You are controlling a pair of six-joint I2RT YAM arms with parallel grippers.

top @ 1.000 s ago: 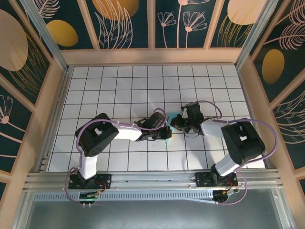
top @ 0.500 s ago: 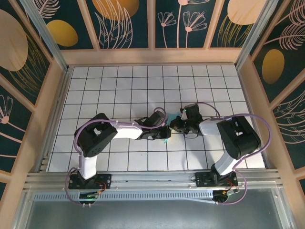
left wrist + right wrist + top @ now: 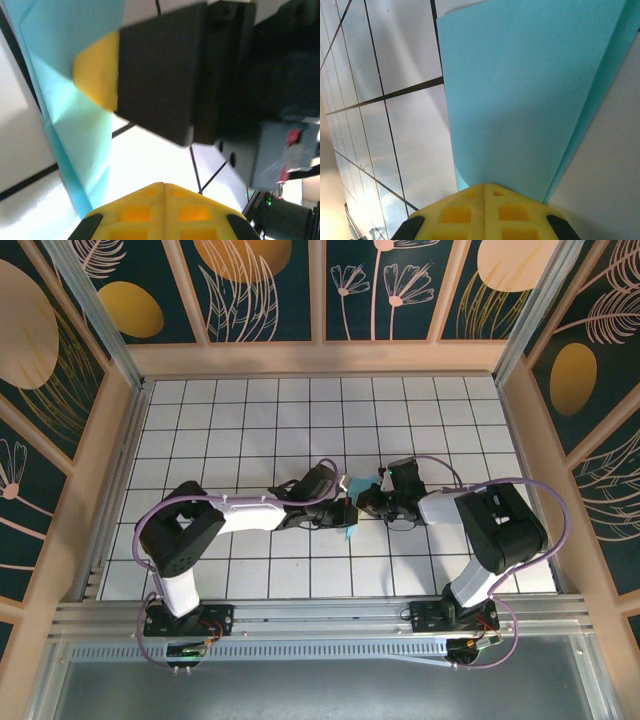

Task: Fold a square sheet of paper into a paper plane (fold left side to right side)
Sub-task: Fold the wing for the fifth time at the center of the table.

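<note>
The square sheet of paper (image 3: 350,531) is a folded turquoise shape at the table's middle, mostly hidden under both grippers. In the left wrist view the sheet (image 3: 60,90) shows creased layers at the left. In the right wrist view the sheet (image 3: 520,90) lies as two flat layers just ahead of the fingers. My left gripper (image 3: 345,512) is shut and empty, its tip (image 3: 164,186) over bare table beside the paper. My right gripper (image 3: 362,504) is shut, with its tip (image 3: 485,186) down on the paper's near edge. Its yellow fingertip (image 3: 97,70) rests on the sheet. No paper plane shape can be made out.
The white gridded table (image 3: 250,430) is ringed by wooden walls (image 3: 320,358). An aluminium rail (image 3: 320,615) runs along the near edge by the arm bases. Purple cables (image 3: 440,462) loop over both arms. The two grippers sit nearly touching.
My left arm has lifted, its elbow swinging left. Both grippers stay shut at the paper, and slightly more turquoise shows below them.
</note>
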